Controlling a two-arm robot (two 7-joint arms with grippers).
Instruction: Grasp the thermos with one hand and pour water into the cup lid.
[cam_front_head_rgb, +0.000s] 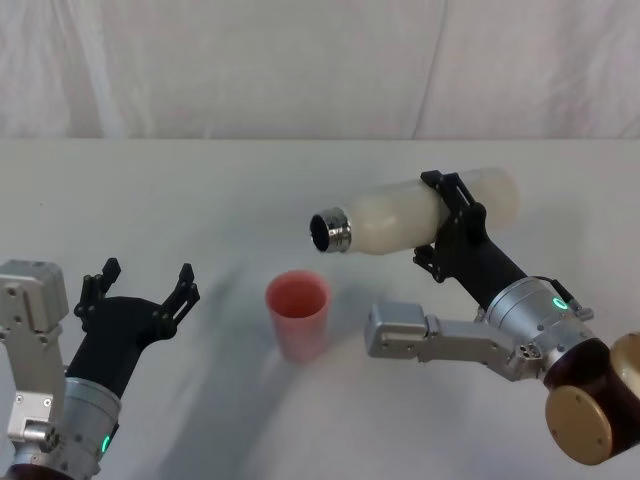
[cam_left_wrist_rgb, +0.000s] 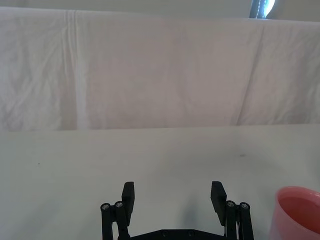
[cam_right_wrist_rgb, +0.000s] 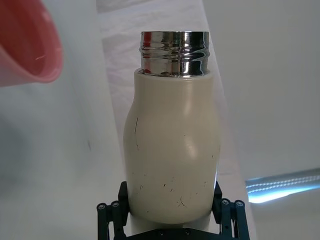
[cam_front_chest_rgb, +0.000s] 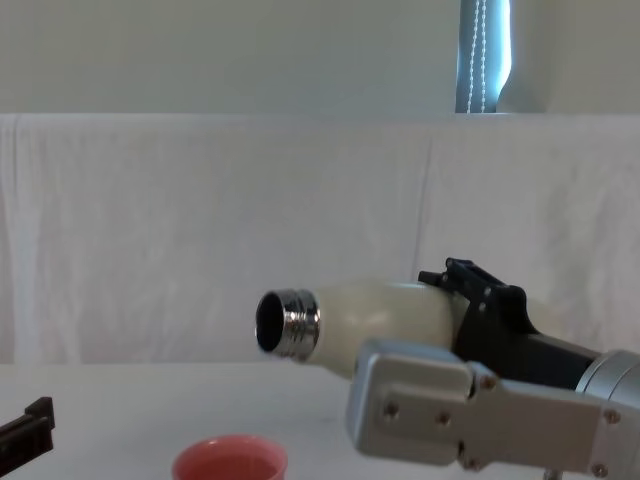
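While the small pink round cup lid stands upright on the white table near the robot, the tall cream-white thermos with its silver threaded neck hangs above and just beyond it, tipped nearly level, mouth pointing left. That mouth looks a little past the rim on the right side, so I judge a stream started here could fall short of the cup and wet the table. The right gripper clamps the bottle's body, its forearm reaching up from the lower right. The left gripper rests spread open, low on the left.
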